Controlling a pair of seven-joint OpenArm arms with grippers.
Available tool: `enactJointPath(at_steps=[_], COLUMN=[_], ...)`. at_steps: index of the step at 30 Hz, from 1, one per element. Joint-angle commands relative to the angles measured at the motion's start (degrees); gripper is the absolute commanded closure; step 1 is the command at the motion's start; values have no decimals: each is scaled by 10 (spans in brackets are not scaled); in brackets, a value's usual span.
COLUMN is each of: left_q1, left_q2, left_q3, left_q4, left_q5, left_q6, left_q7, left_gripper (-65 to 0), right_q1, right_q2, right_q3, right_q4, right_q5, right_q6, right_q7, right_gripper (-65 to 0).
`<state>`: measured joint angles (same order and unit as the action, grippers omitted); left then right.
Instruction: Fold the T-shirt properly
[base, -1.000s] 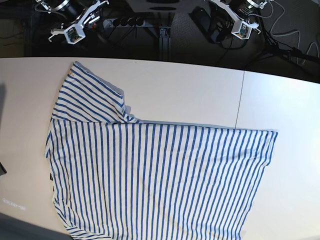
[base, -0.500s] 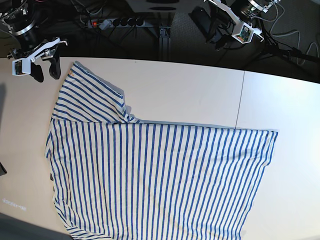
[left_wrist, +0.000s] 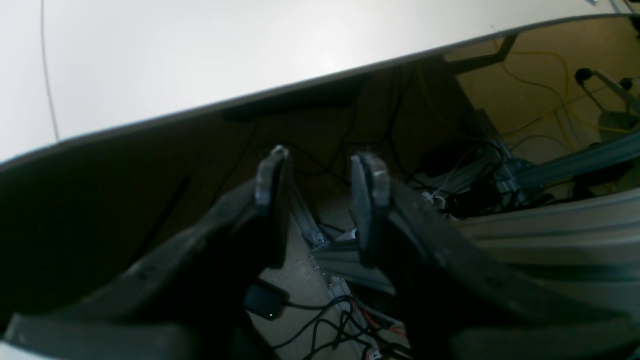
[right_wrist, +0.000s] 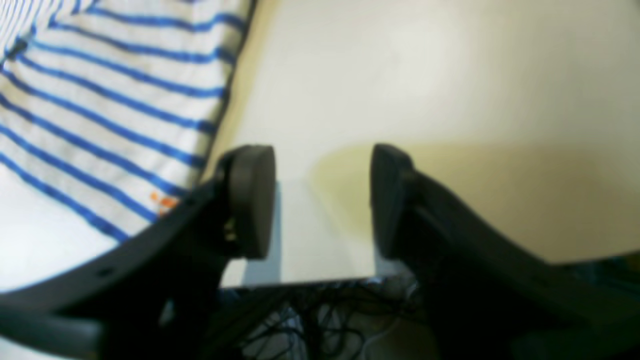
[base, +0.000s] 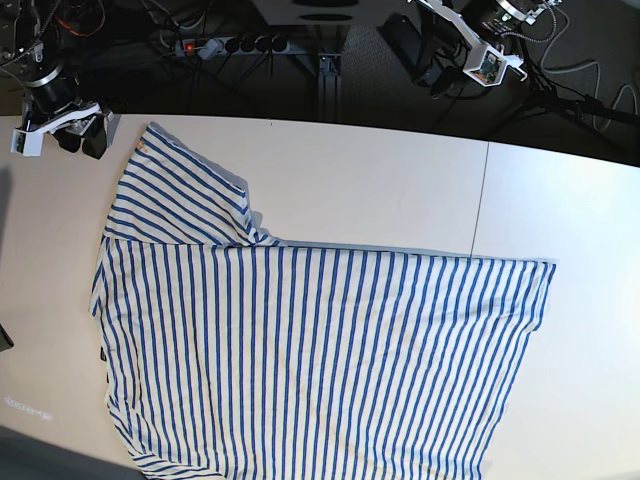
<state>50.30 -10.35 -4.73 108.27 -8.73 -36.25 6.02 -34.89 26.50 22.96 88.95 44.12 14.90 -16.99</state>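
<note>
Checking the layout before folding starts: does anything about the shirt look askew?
Yes. The T-shirt lies askew: only one sleeve shows, and its near edge runs past the bottom of the base view. Both grippers are clear of it.

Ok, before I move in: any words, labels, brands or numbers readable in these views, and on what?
None can be read.
Small orange mark on the white cloth T-shirt with thin blue stripes: blurred, unreadable.
Small dark tag at the shirt's edge: too small to read.
White mount on the left gripper: no legible text.
</note>
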Motion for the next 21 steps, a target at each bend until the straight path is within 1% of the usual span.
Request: enactJointPath(at_steps=[1, 4, 7, 16, 19, 21], left_q1=[7, 7, 7, 7, 7, 7], left_q2=[-2, -2, -2, -2, -2, -2], left_q3=[-1, -1, -1, -1, -5, -11], left_q4=[10, 10, 10, 10, 10, 10], left_q5=[-9, -9, -9, -9, -9, -21], left_q6=[-9, -9, -9, -9, -9, -9], left_q7=[-10, -10, -10, -10, -10, -10], left_gripper=[-211, -211, -211, -211, -224, -231], right_q1=[-1, 0, 0, 22, 22, 22], right_q2=[8, 7, -2, -55, -71, -85], right_q3=[-2, -27, -61, -118, -129, -129], right_q4=[5, 5, 5, 4, 4, 4], right_q5=[7, 9, 8, -28, -33, -39], right_q6=[51, 53, 53, 53, 53, 53], right_q7=[-1, -2, -2, 0, 0, 1], right_gripper=[-313, -313, -313, -313, -313, -313])
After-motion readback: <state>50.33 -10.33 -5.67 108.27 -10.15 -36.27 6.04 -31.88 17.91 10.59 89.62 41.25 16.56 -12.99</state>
